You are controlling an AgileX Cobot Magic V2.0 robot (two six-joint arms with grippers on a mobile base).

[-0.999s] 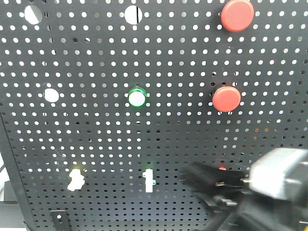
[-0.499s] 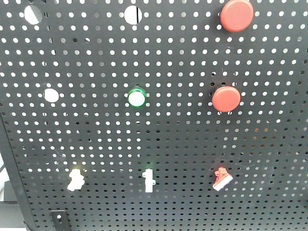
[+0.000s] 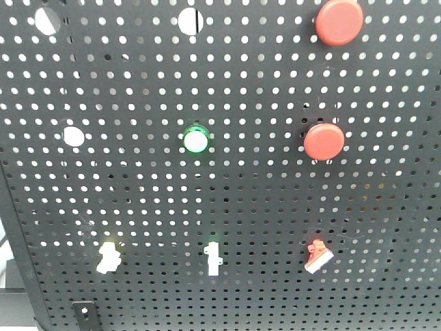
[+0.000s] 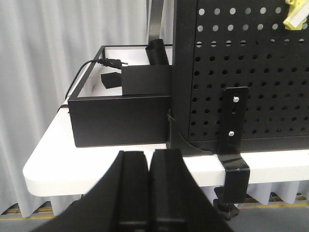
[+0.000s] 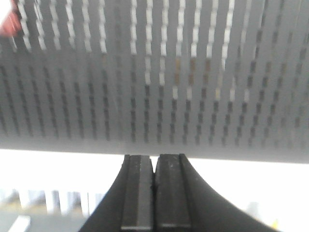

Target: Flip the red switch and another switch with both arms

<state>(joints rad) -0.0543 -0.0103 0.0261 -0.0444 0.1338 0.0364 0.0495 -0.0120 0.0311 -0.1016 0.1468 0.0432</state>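
Red switch (image 3: 318, 256) right of green-based toggle (image 3: 213, 258), unobstructed; left gripper (image 4: 150, 166), right gripper (image 5: 154, 166) both closed, empty

Right wrist view is a smeary mess; the pegboard (image 5: 154, 77) holes blur into streaks; a red blob (image 5: 8, 24) gets cropped at the top-left corner, maybe the red switch; the yellow switch (image 4: 295, 17) is chopped off top-right in the left wrist view.

Black pegboard (image 3: 138, 207) w/ red switch (image 3: 318, 256) at approx 5 o'clock, pale yellow switch (image 3: 107, 256) at 7, white toggle (image 3: 213, 258) btwn them.
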